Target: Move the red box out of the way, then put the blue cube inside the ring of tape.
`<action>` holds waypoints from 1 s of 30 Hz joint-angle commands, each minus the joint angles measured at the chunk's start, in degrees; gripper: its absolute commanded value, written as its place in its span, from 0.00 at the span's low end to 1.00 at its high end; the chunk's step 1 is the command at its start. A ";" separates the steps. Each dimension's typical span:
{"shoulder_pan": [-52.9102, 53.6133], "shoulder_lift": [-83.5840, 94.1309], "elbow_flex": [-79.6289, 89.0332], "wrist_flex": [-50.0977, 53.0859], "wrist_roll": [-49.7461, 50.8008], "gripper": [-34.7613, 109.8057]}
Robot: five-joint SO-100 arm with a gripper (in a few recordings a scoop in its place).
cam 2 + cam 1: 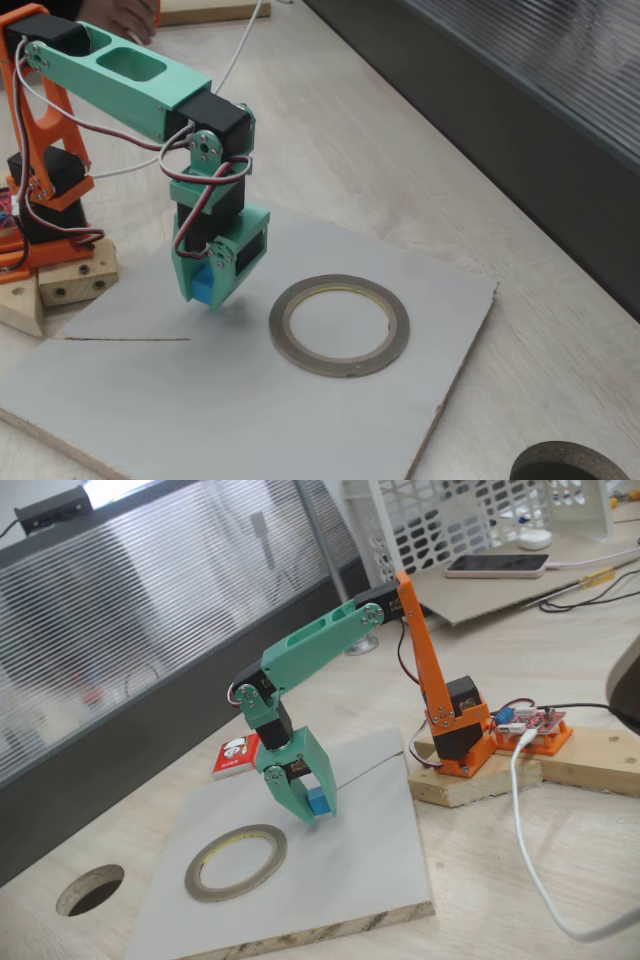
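Lying flat on the grey board (370,810), the ring of tape (236,861) serves as the landmark; its wide round opening faces straight up, and bare board shows through it in both fixed views. Being round, it has no long axis.

The blue cube (318,802) sits pinched between the two green fingers of the gripper (312,808), which point downward. The jaws are narrowed to the cube's width and clamp it on opposite sides. In a fixed view (205,288) the cube shows just beside the ring's outer edge, apart from it, with a faint shadow on the board beneath. Whether the cube touches the board or hangs slightly above it cannot be told.

The red box (237,755) lies flat on the wooden table (520,880), beyond the board's far edge, well apart from the ring, with the gripper standing off to one side. Its white cartoon face is turned upward, and its long axis appears to run away from the ring, toward the dark wall behind.
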 commanded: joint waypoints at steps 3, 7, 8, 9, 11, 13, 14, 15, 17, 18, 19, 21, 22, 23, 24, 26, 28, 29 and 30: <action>-0.88 3.25 -2.72 0.18 0.18 0.26; -0.88 6.24 -7.38 0.35 0.09 0.26; -0.88 7.29 -8.44 0.35 0.00 0.26; -0.88 8.17 -9.32 0.35 0.00 0.26; -0.88 9.32 -10.11 0.53 0.00 0.26; -0.88 9.58 -10.11 0.44 0.00 0.26; -0.88 9.58 -10.11 0.35 0.00 0.26; -0.88 9.58 -10.20 0.35 0.00 0.26; -1.32 9.14 -10.28 0.35 0.00 0.26; -1.41 8.88 -10.37 0.35 0.00 0.26; -1.41 8.79 -10.37 0.26 0.00 0.26; -1.41 8.70 -10.37 0.26 0.00 0.26; -1.41 8.61 -10.37 0.26 0.00 0.26; -1.41 8.61 -10.37 0.26 0.00 0.26; -1.41 8.61 -10.55 0.26 0.00 0.26; -1.41 7.29 -12.57 0.26 0.00 0.26; -1.49 3.69 -16.17 0.26 0.00 0.26; -1.49 1.58 -18.37 0.26 0.00 0.26; -1.49 -0.44 -20.57 0.35 0.00 0.26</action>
